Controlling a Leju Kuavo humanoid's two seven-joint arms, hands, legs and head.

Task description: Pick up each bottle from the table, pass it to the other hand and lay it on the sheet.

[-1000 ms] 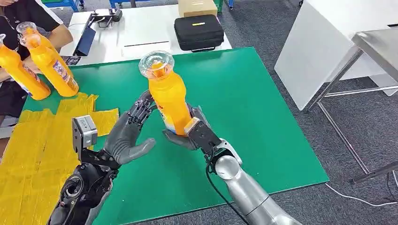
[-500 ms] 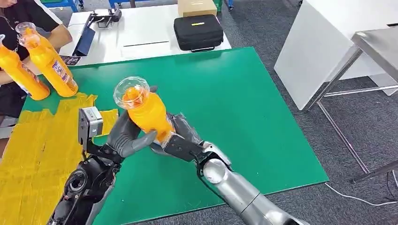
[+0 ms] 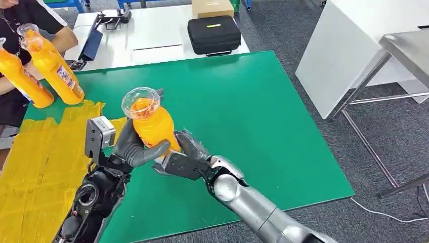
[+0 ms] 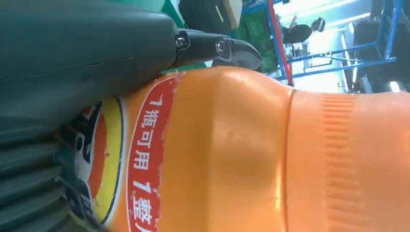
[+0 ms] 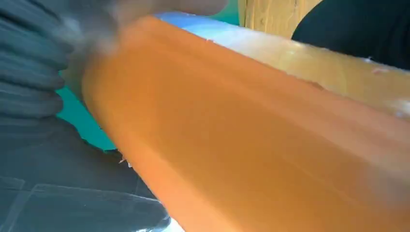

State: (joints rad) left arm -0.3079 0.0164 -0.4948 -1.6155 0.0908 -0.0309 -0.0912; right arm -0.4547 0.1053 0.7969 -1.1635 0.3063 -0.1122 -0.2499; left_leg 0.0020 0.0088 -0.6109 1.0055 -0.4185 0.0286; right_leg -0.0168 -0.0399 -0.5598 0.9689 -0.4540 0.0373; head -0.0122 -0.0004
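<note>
Orange bottle (image 3: 152,127): lower body hidden behind the left hand (image 3: 132,147) and right hand (image 3: 178,161); base not visible. In the left wrist view its label (image 4: 130,159) is cut off, print partly readable. In the right wrist view its near surface is blurred.
3 orange bottles (image 3: 38,68) at far left: 1 cropped by the picture's edge; labels too small to read.
Person (image 3: 30,15): mostly out of picture.
</note>
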